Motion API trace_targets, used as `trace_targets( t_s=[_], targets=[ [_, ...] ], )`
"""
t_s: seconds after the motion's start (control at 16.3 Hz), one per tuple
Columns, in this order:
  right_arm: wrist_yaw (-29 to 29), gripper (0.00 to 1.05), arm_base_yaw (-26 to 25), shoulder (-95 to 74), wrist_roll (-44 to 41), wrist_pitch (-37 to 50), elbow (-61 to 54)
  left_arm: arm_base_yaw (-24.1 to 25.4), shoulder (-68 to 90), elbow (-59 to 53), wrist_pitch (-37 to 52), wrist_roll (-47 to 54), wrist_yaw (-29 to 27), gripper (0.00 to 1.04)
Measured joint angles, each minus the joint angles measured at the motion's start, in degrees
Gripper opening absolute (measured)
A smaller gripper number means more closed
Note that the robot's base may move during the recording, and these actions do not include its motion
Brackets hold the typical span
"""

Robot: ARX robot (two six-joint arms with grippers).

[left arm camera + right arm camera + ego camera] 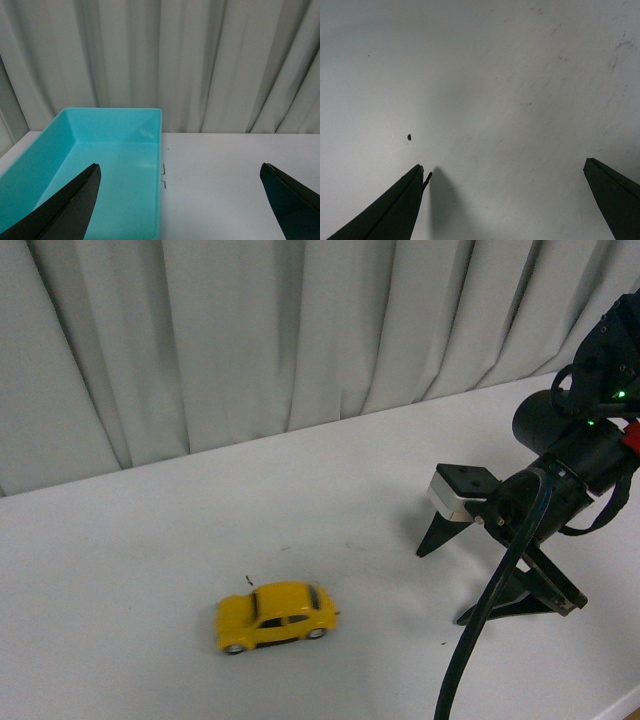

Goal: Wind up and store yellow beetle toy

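Right arm is seen at the right; right claw (441,588) is pointed down at the tabletop (140,540), fingers spread wide, nothing held. Left claw (180,167) is shown only in its wrist view: wide open, empty, faced toward a curtain (200,60). One teal bin (125,170) is noted ahead of it. One beetle (277,616) is found on its wheels, near, left of centre, well apart from the right claw.

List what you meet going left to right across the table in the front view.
Yellow toy car → right arm, its jaws spread open and pointing down at the bare tabletop.
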State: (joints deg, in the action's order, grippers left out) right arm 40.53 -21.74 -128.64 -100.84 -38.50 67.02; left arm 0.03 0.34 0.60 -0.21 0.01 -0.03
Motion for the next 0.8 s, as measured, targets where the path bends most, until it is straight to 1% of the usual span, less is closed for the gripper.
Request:
trace_targets(
  t_s=[0.37,0.68,0.8],
  targets=[
    [0.07,0.98,0.09,0.15,0.00,0.83,-0.22,0.00,0.00,0.00,0.00,0.00,0.00,0.98],
    [0.04,0.98,1.25,2.93,0.70,1.66,-2.27,0.00,0.00,0.00,0.00,0.00,0.00,0.98],
    [1.55,0.98,1.88,6.93,0.76,1.79,-4.20,0.00,0.00,0.00,0.00,0.00,0.00,0.98]
  ],
)
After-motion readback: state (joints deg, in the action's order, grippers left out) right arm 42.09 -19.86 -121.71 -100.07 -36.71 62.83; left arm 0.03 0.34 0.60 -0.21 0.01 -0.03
